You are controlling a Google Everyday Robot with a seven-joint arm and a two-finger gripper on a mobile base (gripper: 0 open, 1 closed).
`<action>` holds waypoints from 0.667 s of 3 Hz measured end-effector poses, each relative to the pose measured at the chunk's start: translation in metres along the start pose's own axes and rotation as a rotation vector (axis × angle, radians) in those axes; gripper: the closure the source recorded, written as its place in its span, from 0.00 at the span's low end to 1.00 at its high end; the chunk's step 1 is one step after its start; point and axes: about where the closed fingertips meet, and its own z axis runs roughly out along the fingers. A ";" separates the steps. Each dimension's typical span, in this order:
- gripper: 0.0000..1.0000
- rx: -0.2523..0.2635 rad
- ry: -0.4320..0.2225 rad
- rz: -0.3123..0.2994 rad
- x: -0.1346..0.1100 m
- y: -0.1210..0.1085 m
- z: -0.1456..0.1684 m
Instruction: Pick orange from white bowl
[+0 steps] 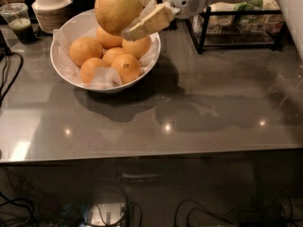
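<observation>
Up above the white bowl [64,74], the orange [115,7] sits inside the gripper [132,12], a large pale yellow-green fruit pressed between its two fingers. The near finger [152,20] lies along the fruit's lower right side, and the other shows behind its top. The gripper is closed on the orange. Six smaller deep-orange fruits [85,50] lie in the paper-lined bowl on the grey table [199,108].
</observation>
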 end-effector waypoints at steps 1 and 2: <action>1.00 0.007 0.074 -0.110 -0.016 0.033 -0.013; 1.00 0.132 0.223 -0.174 -0.023 0.060 -0.017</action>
